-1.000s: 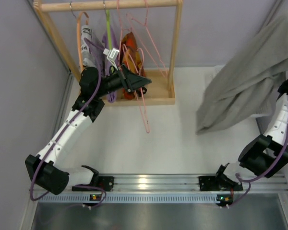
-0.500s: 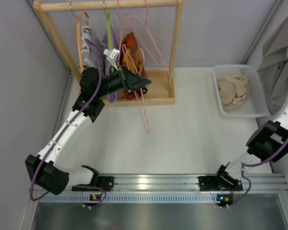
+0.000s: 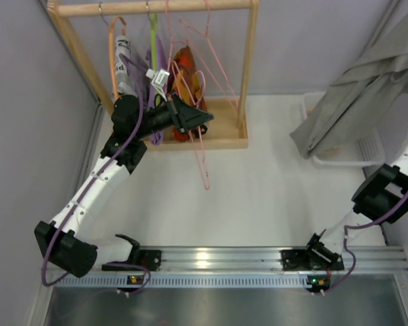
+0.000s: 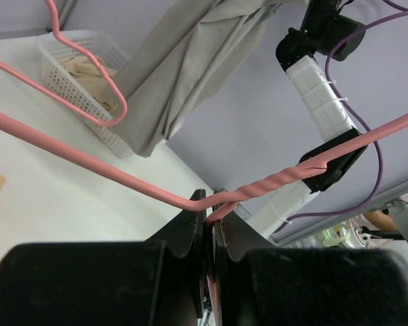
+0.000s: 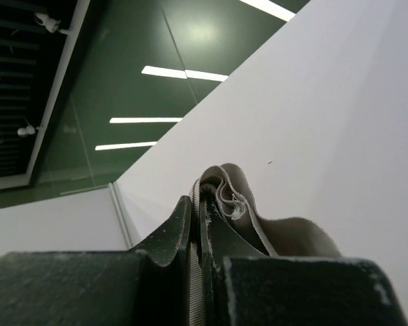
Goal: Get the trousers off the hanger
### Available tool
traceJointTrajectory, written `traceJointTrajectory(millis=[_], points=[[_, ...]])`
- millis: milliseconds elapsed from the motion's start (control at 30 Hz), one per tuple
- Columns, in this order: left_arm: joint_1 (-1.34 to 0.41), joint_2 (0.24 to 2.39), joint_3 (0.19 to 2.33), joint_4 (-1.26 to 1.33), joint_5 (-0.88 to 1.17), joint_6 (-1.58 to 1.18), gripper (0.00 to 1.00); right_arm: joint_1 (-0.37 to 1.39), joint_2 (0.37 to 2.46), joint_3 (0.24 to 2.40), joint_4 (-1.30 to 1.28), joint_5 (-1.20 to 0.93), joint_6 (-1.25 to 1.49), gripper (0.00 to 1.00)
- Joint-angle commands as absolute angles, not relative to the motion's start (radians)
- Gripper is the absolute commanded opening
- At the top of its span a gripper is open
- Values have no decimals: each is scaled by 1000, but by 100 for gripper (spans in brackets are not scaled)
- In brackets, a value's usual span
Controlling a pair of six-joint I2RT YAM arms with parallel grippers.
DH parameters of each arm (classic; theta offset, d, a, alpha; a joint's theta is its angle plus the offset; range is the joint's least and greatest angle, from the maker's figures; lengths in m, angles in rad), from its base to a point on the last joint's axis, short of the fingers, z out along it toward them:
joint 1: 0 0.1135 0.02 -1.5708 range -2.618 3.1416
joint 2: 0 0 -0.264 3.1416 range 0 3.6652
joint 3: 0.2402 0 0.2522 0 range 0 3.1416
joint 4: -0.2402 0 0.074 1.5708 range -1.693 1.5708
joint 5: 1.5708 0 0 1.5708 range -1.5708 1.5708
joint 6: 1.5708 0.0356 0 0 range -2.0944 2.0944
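Left claw [image 4: 211,221]: jaws pinched tight on the pink hanger [image 4: 88,166] right by its twisted neck; nothing else in the grip; it sits in front of the wooden rack [image 3: 245,68]
Right claw [image 5: 198,204]: closed hard on a bunched fold of the grey trousers [image 3: 357,88]; raised high at the far right, beyond the edge of my overhead view
Trousers: hanging in a long drape from the Right claw; lower end over the near-left part of the white basket [image 3: 370,151]; well apart from the pink hanger and the Left claw, with bare table [image 3: 258,197] between
Hanger: bare wire, no cloth on it; it dangles below the Left claw, down toward the table
Step in hand: as I judge it, the trousers are already off the hanger; what remains is letting them go
Next move: I reckon the right claw opens about where it is, up high, to let the cloth drop toward the basket, with the beige cloth [image 4: 88,68] already there; the trailing leg could spill over the rim; the hanger wants parking afterwards
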State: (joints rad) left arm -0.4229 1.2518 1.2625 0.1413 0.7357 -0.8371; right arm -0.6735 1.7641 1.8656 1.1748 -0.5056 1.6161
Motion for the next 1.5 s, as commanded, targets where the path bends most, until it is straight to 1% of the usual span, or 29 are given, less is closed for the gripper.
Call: traceJointTrajectory(millis=[0,167,267,300,400,500,633,767,833,967,1033,1067,1100,1133,1167,1233,1267,1300,1333,1367,1467], points=[[-417,1230,1348,170,764,-805,0,-687,1764,1963,1184,-485,1533,0],[-417,1232,1382,167,781,-787,0,-684,1787,1947,1190,-500,1519,0],[-417,1229,1387,161,776,-770,0,-669,1776,1823,1230,-549,1488,0],[-417,1227,1387,150,772,-766,0,-666,1773,1733,1244,-566,1471,0],[-417,1224,1385,130,770,-741,0,-658,1775,1570,1294,-638,1422,0],[-417,1218,1382,114,767,-726,0,-660,1790,1476,1311,-686,1385,0],[-417,1220,1382,114,761,-730,0,-663,1809,1483,1267,-692,1345,0],[-416,1203,1374,112,742,-723,0,-660,1825,1488,1183,-715,1237,0],[-416,1186,1376,98,727,-692,0,-661,1819,1436,1163,-739,1206,0],[-417,1169,1397,28,733,-640,0,-661,1763,1255,1137,-781,1129,0],[-417,1161,1393,12,739,-617,0,-661,1743,1206,1105,-790,1071,19],[-417,1155,1393,12,738,-617,0,-660,1729,1174,1065,-792,1045,35],[-417,1154,1396,14,742,-627,0,-661,1723,1161,1042,-790,1017,43],[-416,1154,1404,17,759,-641,0,-661,1704,1149,1014,-785,958,50],[-417,1158,1407,34,781,-662,0,-661,1697,1135,946,-781,924,53],[-417,1160,1402,109,808,-762,0,-661,1675,1129,892,-770,846,57],[-417,1163,1401,120,808,-796,0,-661,1669,1131,862,-769,824,65],[-419,1163,1397,127,813,-845,0,-661,1661,1134,807,-775,802,68],[-419,1163,1393,132,821,-856,0,-660,1642,1140,783,-776,770,72],[-419,1161,1385,133,837,-859,0,-661,1629,1141,760,-778,762,82],[-436,1146,1381,137,842,-853,0,-661,1554,1144,677,-819,741,89]])
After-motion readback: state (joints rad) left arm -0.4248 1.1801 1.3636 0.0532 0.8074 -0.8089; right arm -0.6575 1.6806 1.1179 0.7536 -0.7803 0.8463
